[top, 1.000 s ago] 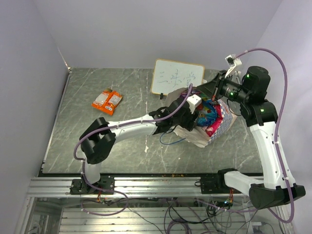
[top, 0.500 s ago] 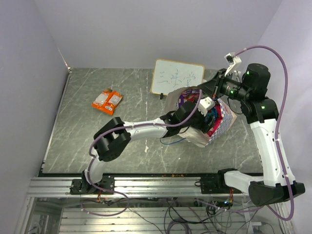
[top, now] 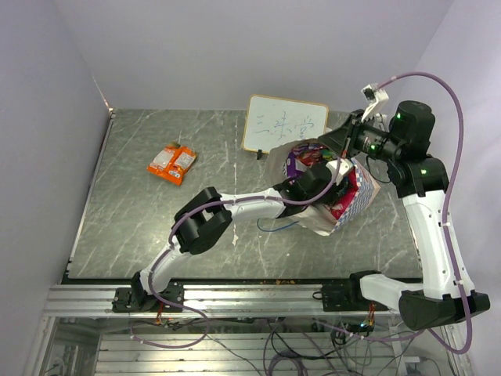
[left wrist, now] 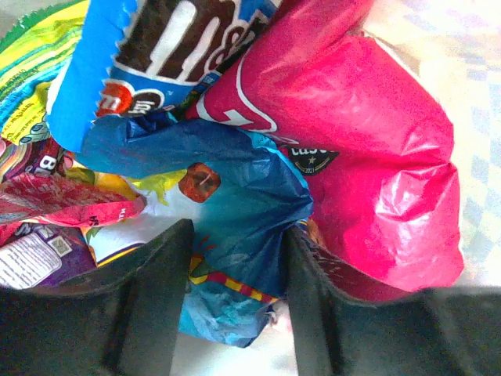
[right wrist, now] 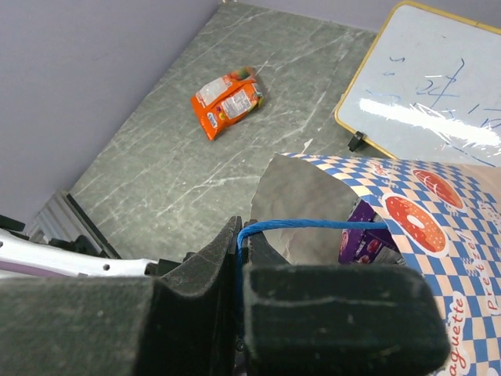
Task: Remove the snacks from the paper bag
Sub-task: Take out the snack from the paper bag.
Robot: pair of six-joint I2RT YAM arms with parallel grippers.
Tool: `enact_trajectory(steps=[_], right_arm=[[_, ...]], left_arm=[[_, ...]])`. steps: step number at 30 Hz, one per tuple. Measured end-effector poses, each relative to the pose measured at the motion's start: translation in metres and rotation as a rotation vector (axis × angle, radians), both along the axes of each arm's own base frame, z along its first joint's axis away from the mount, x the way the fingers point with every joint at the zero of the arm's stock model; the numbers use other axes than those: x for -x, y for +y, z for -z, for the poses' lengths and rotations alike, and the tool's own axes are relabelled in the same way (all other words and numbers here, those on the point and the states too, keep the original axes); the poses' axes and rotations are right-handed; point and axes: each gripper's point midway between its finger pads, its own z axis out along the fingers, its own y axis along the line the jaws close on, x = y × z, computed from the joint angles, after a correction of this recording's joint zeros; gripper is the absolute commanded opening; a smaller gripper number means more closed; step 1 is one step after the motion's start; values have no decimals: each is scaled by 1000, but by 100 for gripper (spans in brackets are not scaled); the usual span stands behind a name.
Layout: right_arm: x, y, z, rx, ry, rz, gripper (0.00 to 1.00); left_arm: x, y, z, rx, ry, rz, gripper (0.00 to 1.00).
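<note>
The paper bag (top: 358, 197) is placed on the table (top: 196, 227). Its blue cord handle (right wrist: 313, 225) is clenched by the right fingers (right wrist: 337, 313). The left fingers (left wrist: 149, 298) are put inside the bag, on both sides of a blue packet (left wrist: 243, 180); whether it is squeezed cannot be told. An orange packet (top: 172, 162) is laid well apart.

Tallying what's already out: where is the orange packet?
Top view: the orange packet lies on the left half of the table, well left of the signboard and apart from the paper bag.
</note>
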Motion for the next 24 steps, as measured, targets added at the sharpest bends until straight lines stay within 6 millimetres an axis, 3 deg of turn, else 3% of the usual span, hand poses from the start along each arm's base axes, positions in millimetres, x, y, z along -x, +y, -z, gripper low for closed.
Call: enact_trajectory(steps=[2, 6, 9, 16, 24], right_arm=[[0, -1, -1, 3, -1, 2, 0], [0, -2, -2, 11, -7, 14, 0], [-2, -5, -3, 15, -13, 33, 0], [1, -15, -13, 15, -73, 99, 0], [-5, -22, -14, 22, -99, 156, 0]], left_arm=[[-3, 0, 0, -13, 1, -14, 46], [-2, 3, 0, -24, 15, -18, 19], [-1, 10, -3, -38, 36, -23, 9], [9, 34, -22, -71, 82, -13, 7], [36, 62, -45, -99, 153, 27, 7]])
